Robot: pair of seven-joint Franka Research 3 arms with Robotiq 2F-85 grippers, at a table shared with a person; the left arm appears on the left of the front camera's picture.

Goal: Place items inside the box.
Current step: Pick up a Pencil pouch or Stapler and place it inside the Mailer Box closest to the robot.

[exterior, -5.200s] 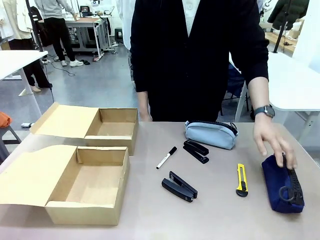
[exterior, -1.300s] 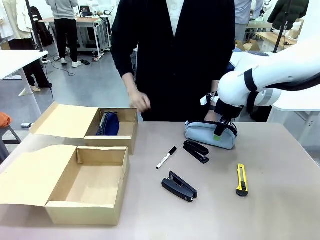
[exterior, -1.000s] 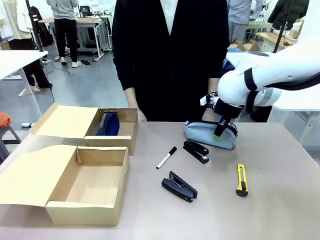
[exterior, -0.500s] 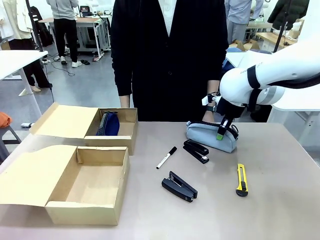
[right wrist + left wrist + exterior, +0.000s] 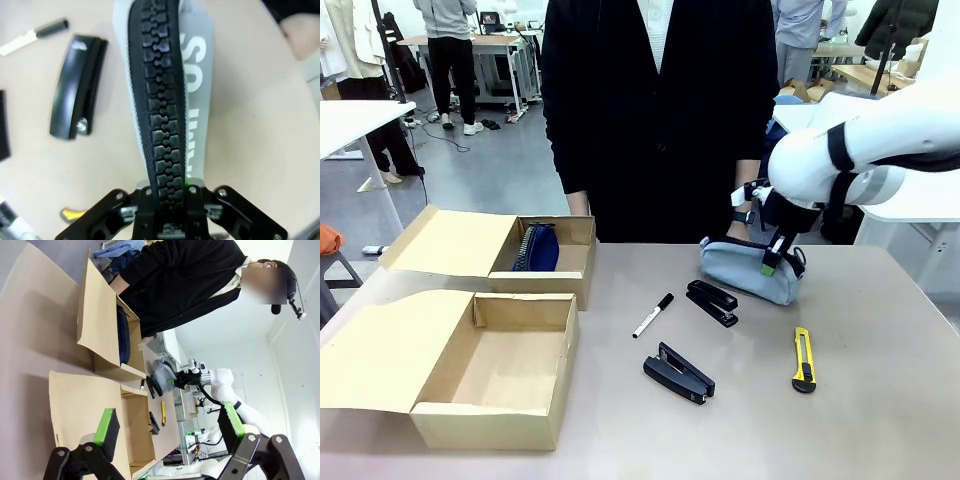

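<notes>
My right gripper [image 5: 776, 258] is shut on the black zip ridge of the light grey pencil pouch [image 5: 748, 270], near its right end, and the pouch sits tilted on the table. In the right wrist view the jaws [image 5: 167, 192] pinch the zip of the pouch [image 5: 192, 90]. One black stapler [image 5: 712, 302] lies just left of the pouch, another stapler [image 5: 678, 373] nearer me. The white marker [image 5: 653, 315] and the yellow utility knife [image 5: 804, 359] lie loose. The box [image 5: 490, 425] stands open at the near left. My left gripper [image 5: 167, 422] is raised and open, off to the side of that box [image 5: 80, 400].
A smaller cardboard box [image 5: 555, 275] behind the box holds a dark blue pouch [image 5: 536, 248]. A person in black stands at the far edge, one hand [image 5: 734, 230] just behind the grey pouch. Bare tabletop lies between the staplers and the box.
My right gripper has closed on the grey pouch's zip and drawn it slightly right, tipping it. The person's other hand is still just behind the far box.
</notes>
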